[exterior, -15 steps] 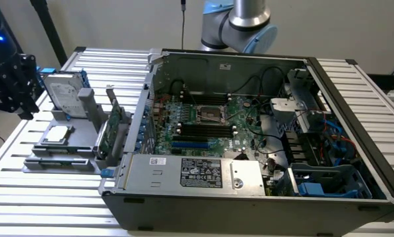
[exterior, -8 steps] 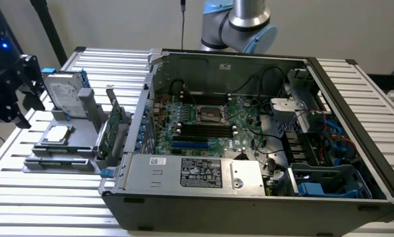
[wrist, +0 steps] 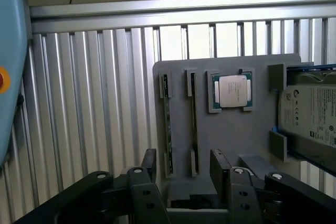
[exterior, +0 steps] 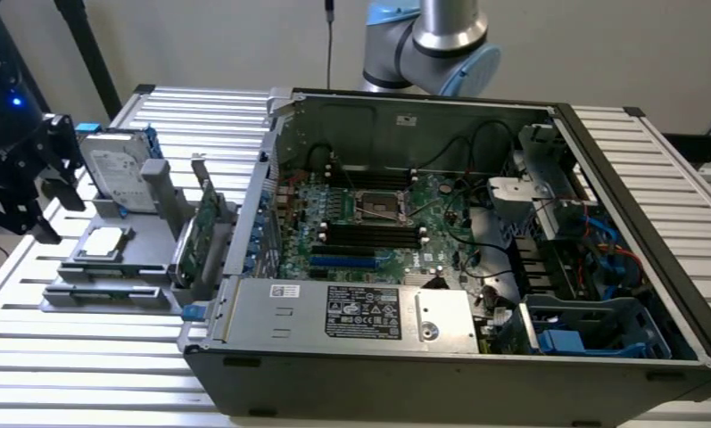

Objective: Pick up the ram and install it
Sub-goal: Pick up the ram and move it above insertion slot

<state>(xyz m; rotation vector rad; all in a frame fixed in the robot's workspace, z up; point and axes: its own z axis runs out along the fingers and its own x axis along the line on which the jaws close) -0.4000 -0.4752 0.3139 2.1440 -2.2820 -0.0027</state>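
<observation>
The ram (wrist: 166,124) is a thin green strip standing on edge in a slot of the grey parts holder (wrist: 236,129). A second, darker slot (wrist: 193,121) runs beside it; I cannot tell what it holds. My gripper (wrist: 184,160) is open above the holder's near end, its black fingers (wrist: 149,163) spread on either side of the two slots, with nothing between them. In the exterior view the gripper (exterior: 58,192) hangs at the left, beside the holder (exterior: 105,267). The open computer case (exterior: 450,267) shows its motherboard (exterior: 373,223) with black memory slots.
On the holder sit a processor chip (wrist: 231,90), a hard drive (wrist: 310,114) and an upright green expansion card (exterior: 201,232). Everything stands on a ribbed aluminium table (wrist: 94,103). The case wall (exterior: 254,205) rises right beside the holder. A power supply (exterior: 343,312) fills the case's front.
</observation>
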